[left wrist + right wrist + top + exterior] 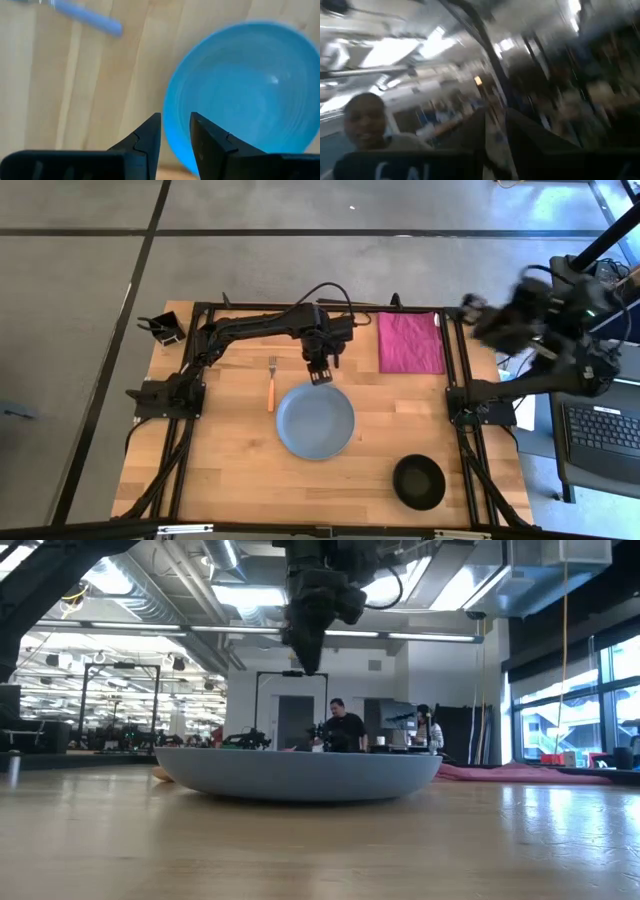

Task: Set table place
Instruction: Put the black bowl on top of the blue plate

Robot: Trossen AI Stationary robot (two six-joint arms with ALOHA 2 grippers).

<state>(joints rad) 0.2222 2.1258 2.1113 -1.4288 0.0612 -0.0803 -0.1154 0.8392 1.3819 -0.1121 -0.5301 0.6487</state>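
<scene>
At the table's [230,480] far-left corner, a small black holder [165,330], contents too small to tell. Right of it, near the middle, the fork [271,383]: lying flat, tines far, orange handle near, just left of the plate [315,421] and not touching. Judged light and stiff, thin against the wood, so likely fiddly; best pinched across the handle.

Over the plate's far rim, the left gripper [320,377]: pointing down, hanging clear above the rim in the low view, fingers [150,132] parted by only a narrow gap, holding nothing, touching nothing.

Below it, the plate itself, grey-blue, round, shallow, resting flat mid-table. Probably stiff, glazed and slippery, heavier than the cutlery, breakable if dropped; only the raised rim offers a hold, one finger inside and one out.

Farther right, at the far edge, a pink napkin [409,342] spread flat. Toward the near-right corner, the black bowl [418,481], upright and well apart from the plate; likely light, rigid, best taken by its wall. No spoon to be made out.

Beyond the table's right edge, the right gripper [500,320], raised well off the surface, moving fast.
</scene>
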